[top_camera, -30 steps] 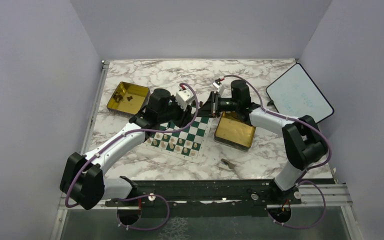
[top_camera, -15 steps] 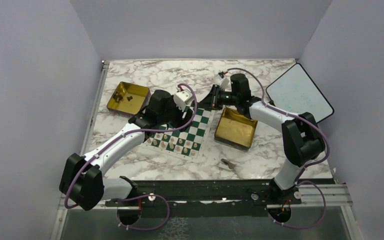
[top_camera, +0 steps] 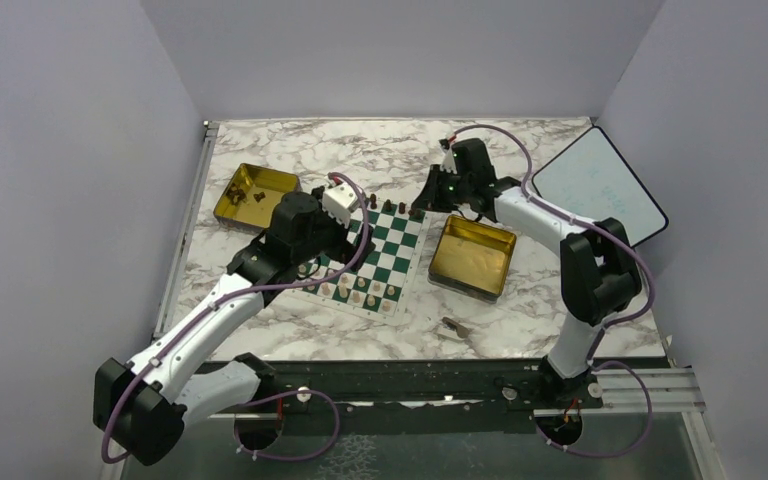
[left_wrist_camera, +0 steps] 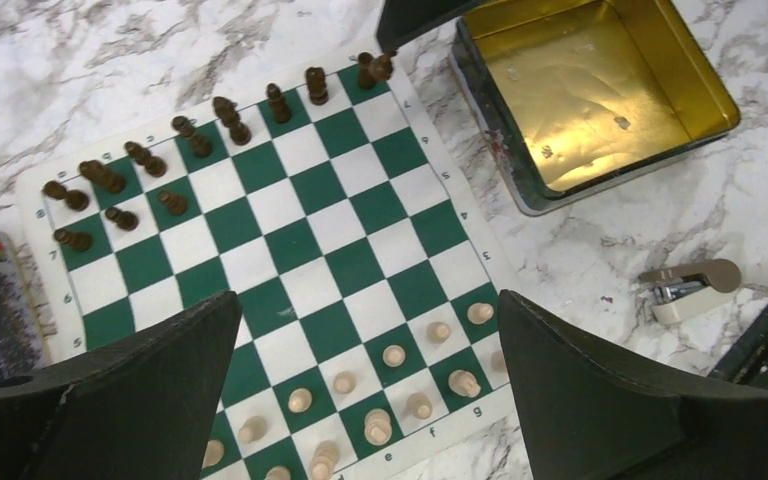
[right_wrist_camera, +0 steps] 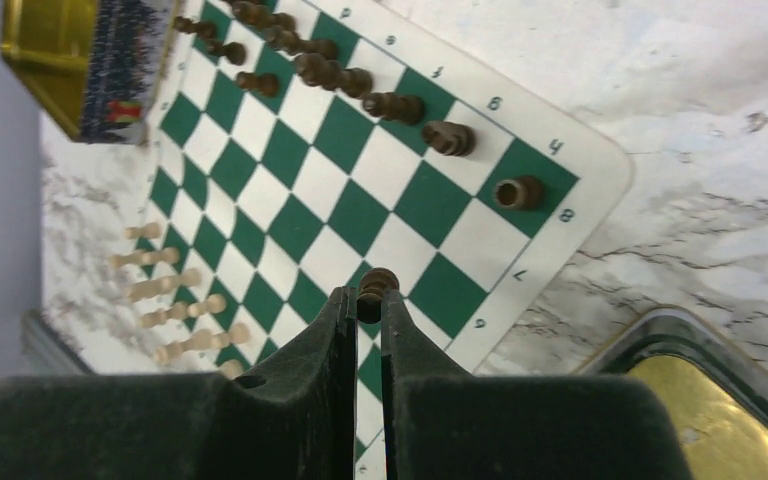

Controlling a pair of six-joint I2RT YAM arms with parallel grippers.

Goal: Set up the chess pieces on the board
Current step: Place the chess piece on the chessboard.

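The chess pieces (left_wrist_camera: 232, 118) are set on the board (top_camera: 390, 255), laid on the worktop (top_camera: 360, 150): dark brown ones (left_wrist_camera: 107, 176) along its far edge, pale beige ones (left_wrist_camera: 377, 428) along its near edge. The left hand (left_wrist_camera: 368, 300) is spread wide above the board, grasping nothing; the right hand (right_wrist_camera: 365, 300) is clenched on one dark piece (right_wrist_camera: 377, 283) at the far right corner.

Left gold tin (top_camera: 272, 184), right gold tin (top_camera: 472, 258) and white tablet (top_camera: 598, 187) rest on a marble table (top_camera: 360, 150).
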